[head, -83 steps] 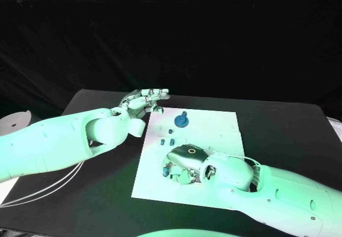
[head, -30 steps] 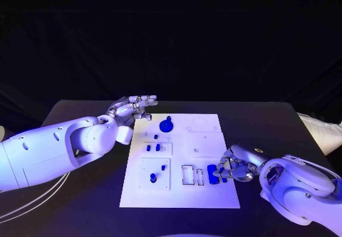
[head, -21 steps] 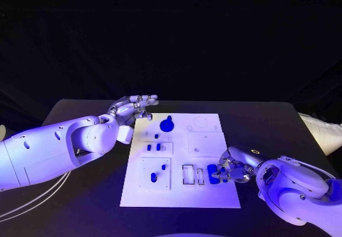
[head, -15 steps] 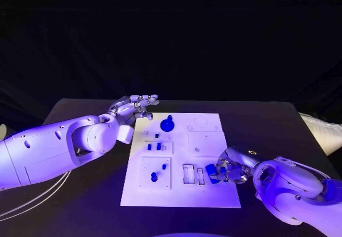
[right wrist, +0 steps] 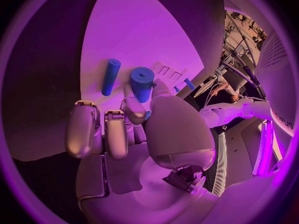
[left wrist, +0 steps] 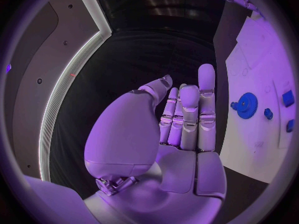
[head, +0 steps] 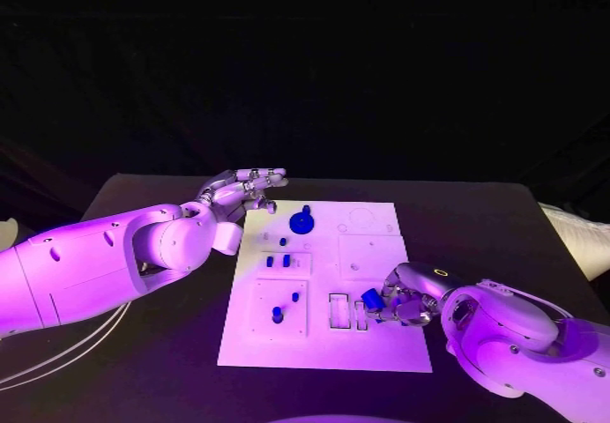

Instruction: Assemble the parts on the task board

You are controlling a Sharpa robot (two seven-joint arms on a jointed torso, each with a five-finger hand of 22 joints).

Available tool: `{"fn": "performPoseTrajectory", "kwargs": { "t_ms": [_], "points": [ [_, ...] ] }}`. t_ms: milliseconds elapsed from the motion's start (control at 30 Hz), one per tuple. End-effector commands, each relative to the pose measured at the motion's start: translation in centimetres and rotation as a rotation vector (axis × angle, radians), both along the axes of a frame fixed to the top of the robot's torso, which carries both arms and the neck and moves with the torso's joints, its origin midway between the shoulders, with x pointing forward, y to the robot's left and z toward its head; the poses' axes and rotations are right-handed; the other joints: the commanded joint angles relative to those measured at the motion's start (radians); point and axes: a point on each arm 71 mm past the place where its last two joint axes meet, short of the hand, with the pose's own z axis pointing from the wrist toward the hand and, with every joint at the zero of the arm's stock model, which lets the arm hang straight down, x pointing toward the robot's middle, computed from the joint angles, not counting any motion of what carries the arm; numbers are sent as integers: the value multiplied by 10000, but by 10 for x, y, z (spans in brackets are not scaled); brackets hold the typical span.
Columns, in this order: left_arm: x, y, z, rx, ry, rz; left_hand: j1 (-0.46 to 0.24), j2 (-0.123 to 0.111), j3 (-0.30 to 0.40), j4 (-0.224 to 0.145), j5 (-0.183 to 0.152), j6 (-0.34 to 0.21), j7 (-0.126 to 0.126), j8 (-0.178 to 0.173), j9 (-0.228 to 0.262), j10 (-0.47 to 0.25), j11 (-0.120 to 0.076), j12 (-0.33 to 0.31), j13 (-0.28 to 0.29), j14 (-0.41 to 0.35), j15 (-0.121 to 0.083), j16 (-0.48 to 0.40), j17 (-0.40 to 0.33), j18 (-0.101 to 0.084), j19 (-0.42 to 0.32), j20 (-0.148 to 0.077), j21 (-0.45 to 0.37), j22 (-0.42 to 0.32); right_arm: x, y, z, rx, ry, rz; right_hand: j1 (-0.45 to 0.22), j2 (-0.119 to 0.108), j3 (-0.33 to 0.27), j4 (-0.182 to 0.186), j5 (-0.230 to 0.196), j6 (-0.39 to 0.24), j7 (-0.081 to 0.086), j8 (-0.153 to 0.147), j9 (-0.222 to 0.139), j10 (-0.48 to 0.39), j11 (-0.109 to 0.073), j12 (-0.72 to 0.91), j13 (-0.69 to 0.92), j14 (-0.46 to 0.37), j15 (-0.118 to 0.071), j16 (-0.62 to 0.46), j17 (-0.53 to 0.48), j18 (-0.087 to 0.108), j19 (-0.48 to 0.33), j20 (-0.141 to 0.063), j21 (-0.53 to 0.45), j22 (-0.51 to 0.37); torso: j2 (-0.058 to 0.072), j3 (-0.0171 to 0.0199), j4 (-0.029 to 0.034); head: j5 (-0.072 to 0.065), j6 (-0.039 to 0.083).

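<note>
Right hand (head: pixel 405 305) sits low at the near-right part of the task board (head: pixel 382 348), thumb and a finger pinching a short blue cylinder (right wrist: pixel 142 83) at a tilt, prob. to line it up w/ the narrow slots (head: pixel 345 311) just beside it; a thin blue rod (right wrist: pixel 111 76) lies flat on the board nearby. Left hand (head: pixel 244 191) is empty, fingers straight and slightly apart, parked off the board's far-left corner near the blue gear (head: pixel 301 221), likely just keeping clear. Can't tell if the cylinder touches the board, as the right hand's fingers hide its base.
</note>
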Motion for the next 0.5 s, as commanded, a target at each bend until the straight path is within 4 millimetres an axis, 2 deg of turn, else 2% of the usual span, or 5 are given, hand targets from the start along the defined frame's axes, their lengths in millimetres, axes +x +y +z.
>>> {"fn": "performPoseTrajectory", "kwargs": {
  "t_ms": [33, 200, 300, 400, 500],
  "points": [
    [-1, -3, 1, -89, -61, -224, -21, 73, -2, -37, 55, -31, 53, 16, -4, -77, 24, 35, -14, -68, -32, 37, -9, 105, -26, -15, -59, -13, -3, 0, -9, -248, 318, -2, 194, 137, -64, -14, 80, 15, -57, 91, 34, -43, -39, 38, 50, 752, 20, 50, 1050, -108, 23, 18, 44, 30, -1, -4, 2, 2, 1],
    [-1, -3, 1, -82, -54, -218, -21, 73, -2, -37, 55, -31, 53, 16, -4, -77, 24, 35, -14, -68, -32, 37, -9, 105, -26, -15, -59, -13, -1, -1, -8, -59, 112, -228, 591, 430, 14, -91, 282, 122, -122, 316, 221, 9, -96, 88, 210, 756, -24, 69, 1085, -113, 27, -14, 79, 83, -9, -12, -14, 19, 9],
    [-1, -3, 1, -84, -54, -222, -21, 73, -2, -37, 55, -31, 53, 16, -4, -77, 24, 35, -14, -68, -32, 37, -9, 105, -26, -15, -59, -13, -1, -3, -6, 211, -129, -428, 790, 562, 91, -149, 305, 184, -170, 403, 310, 48, -137, 132, 297, 762, -55, 92, 1123, -120, 40, -36, 110, 131, -6, -1, -19, 29, 4],
    [-1, -3, 1, -84, -53, -223, -21, 73, -2, -37, 55, -31, 53, 16, -4, -77, 24, 35, -14, -68, -32, 37, -9, 105, -26, -15, -59, -13, -1, -5, -2, 602, -368, -687, 941, 629, 155, -196, 321, 194, -199, 447, 375, 71, -164, 149, 351, 770, -78, 115, 1160, -127, 52, -58, 137, 171, -5, 7, -15, 28, 10],
    [-1, -3, 1, -84, -53, -227, -21, 73, -2, -37, 55, -31, 53, 16, -4, -77, 24, 35, -14, -68, -32, 37, -9, 105, -26, -15, -59, -13, -2, -6, 2, 1135, -497, -1002, 1023, 654, 189, -191, 550, 164, -205, 473, 446, 95, -175, 159, 411, 778, -91, 140, 1200, -137, 69, -78, 174, 225, -10, -8, -16, -18, 36]
  ]
}}
